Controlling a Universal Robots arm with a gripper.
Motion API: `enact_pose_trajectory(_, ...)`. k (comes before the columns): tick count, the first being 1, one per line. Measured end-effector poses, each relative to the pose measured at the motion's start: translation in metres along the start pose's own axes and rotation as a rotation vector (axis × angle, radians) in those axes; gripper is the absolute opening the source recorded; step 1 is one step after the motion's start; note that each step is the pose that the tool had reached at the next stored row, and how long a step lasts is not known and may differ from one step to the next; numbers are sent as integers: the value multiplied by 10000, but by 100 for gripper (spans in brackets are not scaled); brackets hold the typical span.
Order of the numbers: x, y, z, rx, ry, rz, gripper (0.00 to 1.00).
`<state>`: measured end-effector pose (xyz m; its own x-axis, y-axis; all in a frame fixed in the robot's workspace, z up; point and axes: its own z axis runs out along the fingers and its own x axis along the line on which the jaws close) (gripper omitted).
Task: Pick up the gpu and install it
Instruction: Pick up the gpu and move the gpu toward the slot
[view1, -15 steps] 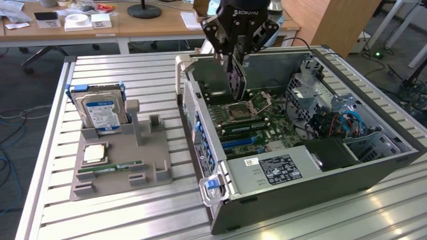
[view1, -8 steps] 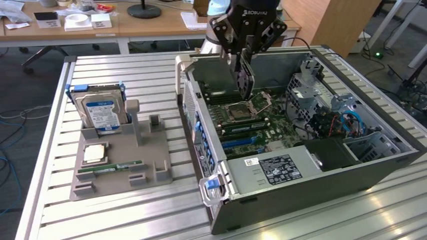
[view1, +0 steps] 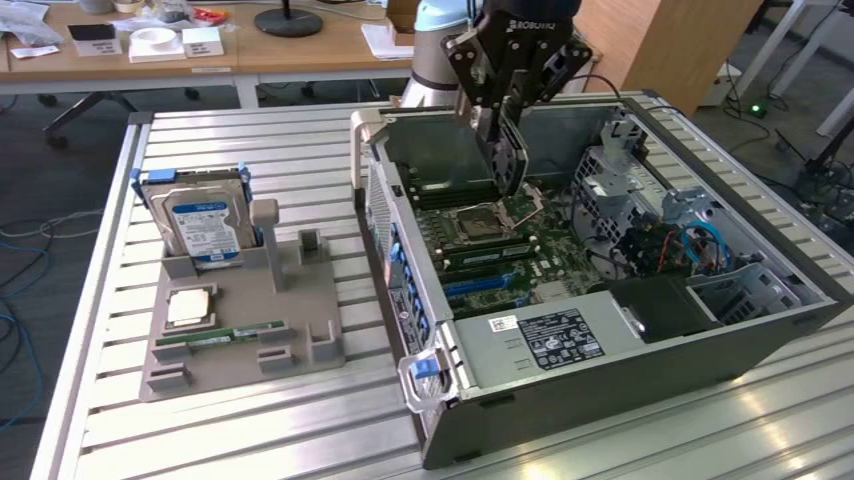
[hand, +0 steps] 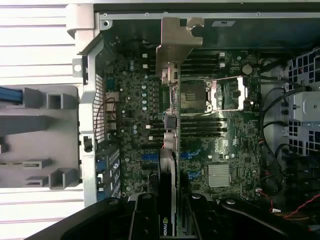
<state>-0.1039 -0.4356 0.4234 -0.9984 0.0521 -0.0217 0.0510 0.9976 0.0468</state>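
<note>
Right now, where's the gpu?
In the exterior view, the gpu hangs upright in the gripper inside the open case, above the motherboard near the CPU socket.

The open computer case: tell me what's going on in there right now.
The robot arm's gripper is clamped on the gpu, holding it upright and edge-down inside the open case, over the motherboard near the processor socket. The card is not seated in a slot. On the exterior view's left, a grey holder on the table has the hard drive and a RAM stick sitting in it.
</note>
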Motion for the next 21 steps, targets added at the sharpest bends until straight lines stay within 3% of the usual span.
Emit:
enact_pose_trajectory(4,-80,5,1,1,1,-1,26)
enact_pose_trajectory(14,-115,8,2,1,1,-1,26)
enact_pose_trajectory(21,-240,13,5,0,1,-1,26)
